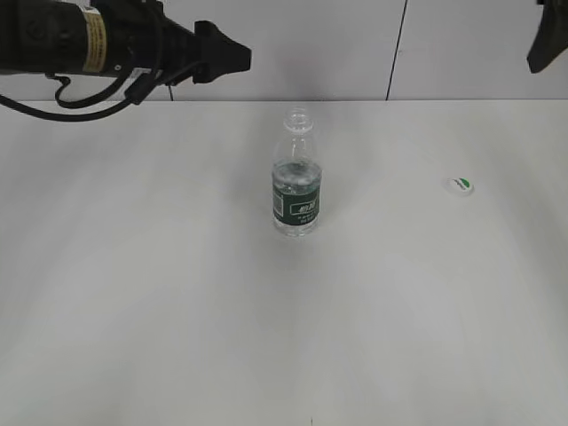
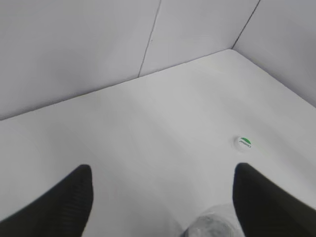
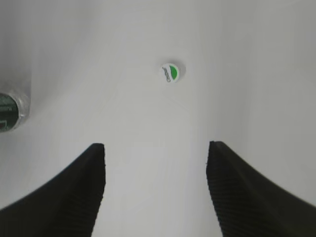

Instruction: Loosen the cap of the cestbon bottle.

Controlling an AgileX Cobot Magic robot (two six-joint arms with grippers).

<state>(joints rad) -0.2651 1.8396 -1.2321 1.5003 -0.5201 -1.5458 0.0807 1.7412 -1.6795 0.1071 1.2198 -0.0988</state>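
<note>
You are looking at a task that appears complete. The left tool (image 1: 232,55) is hanging above the far left of the bench (image 1: 133,293), well apart from everything; in its wrist view the two fingers are standing spread, with nothing between them. It is gripping no object.

At the centre, the cestbon bottle (image 1: 295,177) is standing upright on the bench, unsupported by either arm. Its neck is showing bare threads and an uncovered mouth. The bottle is holding clear water up to about the shoulder, just above the dark green label band.

Further right, the cap (image 1: 460,185) is lying flat on the bench, green mark facing up, well apart from the bottle. You are therefore past loosening: the cap is fully off. Judged from this, no turning step is remaining.

At the far right, the right tool (image 3: 155,192) is showing only as a dark tip at the upper corner of the exterior view. In its wrist view the fingers are spread and empty, with the cap lying ahead of them.
</note>
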